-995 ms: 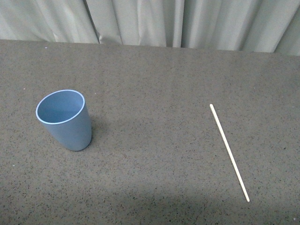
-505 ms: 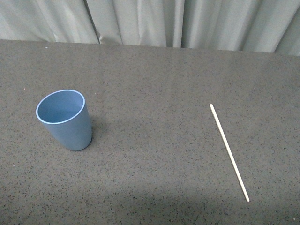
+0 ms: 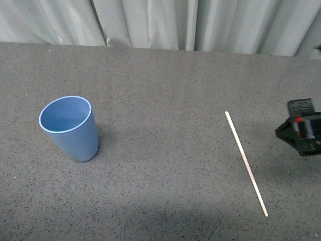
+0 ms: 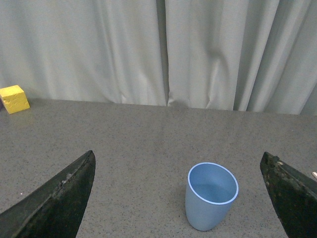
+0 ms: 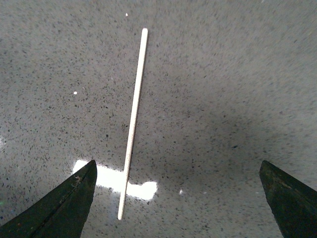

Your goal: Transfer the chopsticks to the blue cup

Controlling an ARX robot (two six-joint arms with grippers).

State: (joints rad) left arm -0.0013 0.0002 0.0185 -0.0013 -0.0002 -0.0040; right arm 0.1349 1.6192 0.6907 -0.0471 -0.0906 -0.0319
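Observation:
The blue cup (image 3: 69, 128) stands upright and empty on the left of the grey table; it also shows in the left wrist view (image 4: 210, 195). The chopstick (image 3: 246, 163), a thin cream-white stick, lies flat on the right, slanting toward the front. My right gripper (image 3: 300, 134) hangs above the table just right of the stick, open and empty. In the right wrist view the stick (image 5: 132, 121) lies below the open gripper (image 5: 176, 198), nearer one fingertip (image 5: 74, 196). My left gripper (image 4: 181, 198) is open and empty, facing the cup; it is out of the front view.
The speckled grey table (image 3: 160, 90) ends at a pale curtain (image 3: 160, 22) at the back. A yellow block (image 4: 14, 98) sits at the table's far edge in the left wrist view.
My right gripper has come into the front view from the right edge, next to the chopstick. The cup and the stick have not moved.

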